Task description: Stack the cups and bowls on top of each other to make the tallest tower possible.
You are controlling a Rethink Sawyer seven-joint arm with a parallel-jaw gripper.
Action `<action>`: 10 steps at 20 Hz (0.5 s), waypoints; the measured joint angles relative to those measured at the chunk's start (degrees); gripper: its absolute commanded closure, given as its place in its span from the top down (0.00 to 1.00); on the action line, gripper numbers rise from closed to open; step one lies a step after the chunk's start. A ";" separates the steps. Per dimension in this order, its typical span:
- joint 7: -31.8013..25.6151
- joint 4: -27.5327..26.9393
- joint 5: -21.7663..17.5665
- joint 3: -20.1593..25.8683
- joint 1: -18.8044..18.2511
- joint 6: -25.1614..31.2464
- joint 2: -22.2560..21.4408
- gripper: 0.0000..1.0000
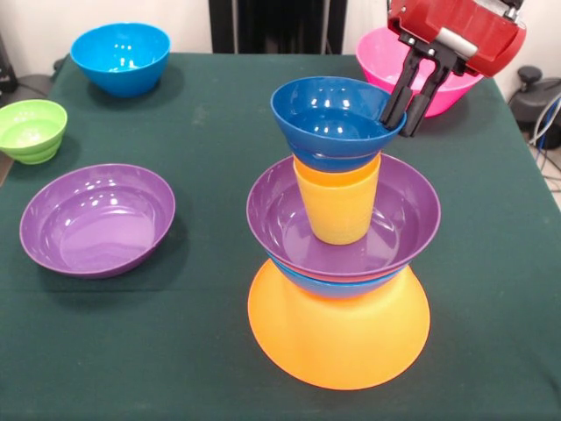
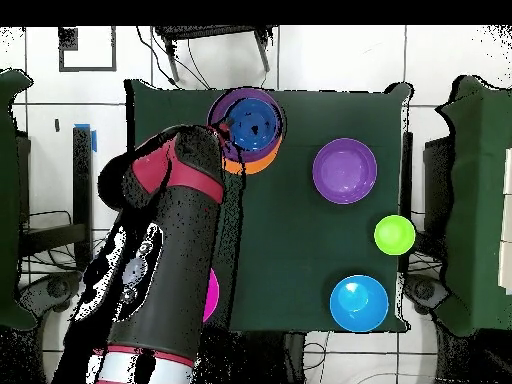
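The tower stands on an upside-down yellow-orange bowl (image 1: 338,338). On it sit a bright blue bowl (image 1: 337,286) and a shallow purple bowl (image 1: 403,219), with an orange-yellow cup (image 1: 337,209) upright inside the purple one. A dark blue bowl (image 1: 329,118) rests on the cup as the top piece. My gripper (image 1: 401,121) reaches down from the upper right, one black finger (image 1: 396,95) inside the bowl's right rim and the other outside it, shut on that rim. From above, the tower (image 2: 250,122) lies at the table's top edge, with the arm (image 2: 175,230) covering its left side.
A second purple bowl (image 1: 96,219) (image 2: 345,170) sits left of the tower. A green bowl (image 1: 32,130) (image 2: 394,234) is at the left edge and a bright blue bowl (image 1: 120,57) (image 2: 359,303) at the far left corner. A pink bowl (image 1: 386,54) (image 2: 211,296) stands behind the gripper.
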 measured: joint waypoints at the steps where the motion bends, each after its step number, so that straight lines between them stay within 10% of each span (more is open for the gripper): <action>1: 0.00 0.01 0.01 0.00 0.00 0.00 0.00 0.00; 10: 0.00 0.20 0.26 0.61 -0.45 0.00 -0.08 0.00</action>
